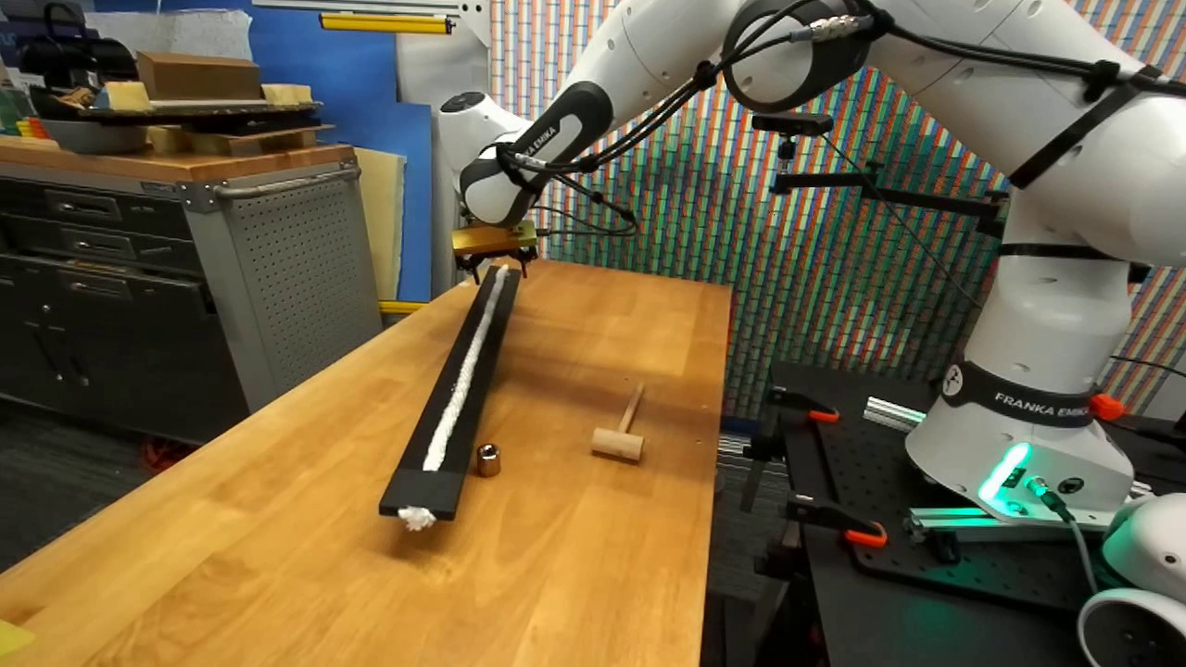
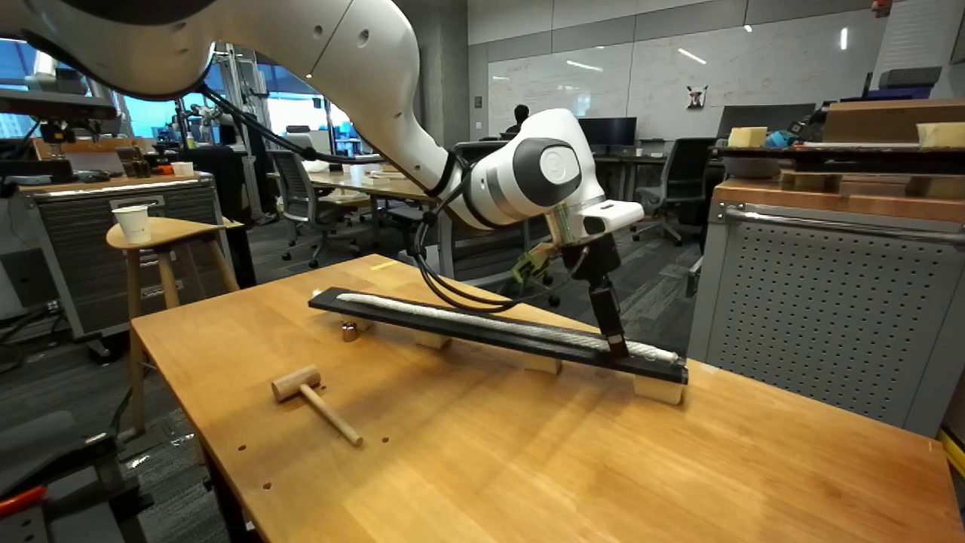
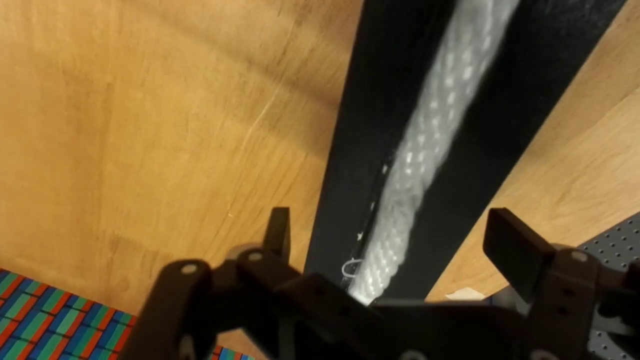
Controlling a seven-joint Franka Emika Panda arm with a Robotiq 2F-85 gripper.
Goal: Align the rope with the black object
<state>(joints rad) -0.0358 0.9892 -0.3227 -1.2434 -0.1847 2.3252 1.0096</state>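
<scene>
The cream-white rope lies lengthwise on top of the long black bar, close to straight with slight waves. In an exterior view the rope and bar are raised on small wooden blocks. A white frayed tuft shows at the bar's near end. My gripper is at the far end, also seen low by the bar. In the wrist view my open gripper has a finger on each side of the bar, with the rope between them, untouched. The rope's end is partly hidden by the gripper.
A small wooden mallet lies on the table beside the bar. A small shiny metal cylinder stands close to the bar's near end. A grey cabinet with a perforated side stands beyond the table edge.
</scene>
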